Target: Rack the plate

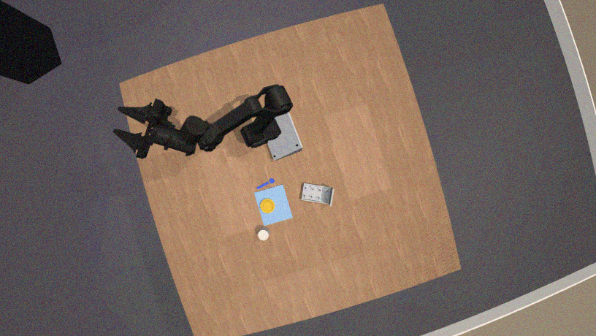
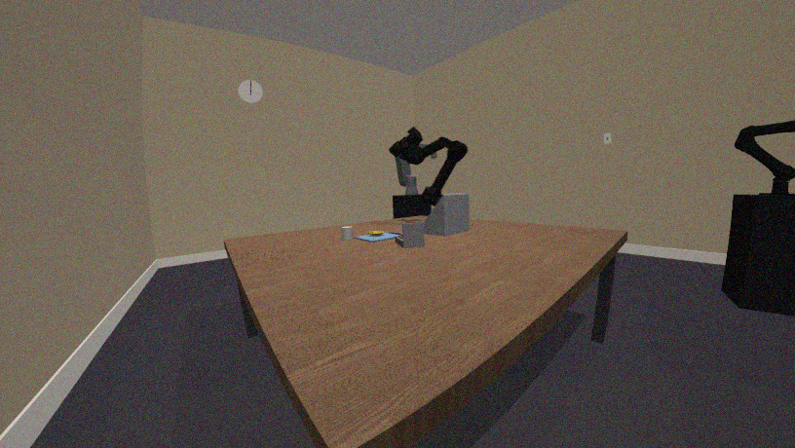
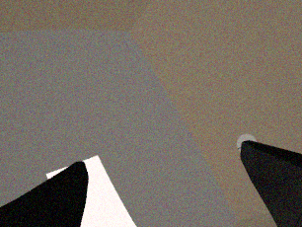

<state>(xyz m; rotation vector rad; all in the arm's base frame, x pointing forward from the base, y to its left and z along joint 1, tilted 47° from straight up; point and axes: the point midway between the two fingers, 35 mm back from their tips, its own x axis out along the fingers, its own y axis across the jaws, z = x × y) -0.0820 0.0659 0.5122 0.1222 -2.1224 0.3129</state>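
My arm is raised and swung out past the table (image 1: 375,125) edge, well apart from everything I need. One rack (image 1: 317,193) sits near one blue mat (image 1: 280,208), and one yellow plate (image 1: 266,205) lies flat on that mat. One white cup (image 1: 263,234) and one blue spoon (image 1: 265,183) flank the mat. My gripper (image 1: 123,123) is spread wide, holding nothing. To begin well, I judge I should swing back over the plate and come down onto its rim.
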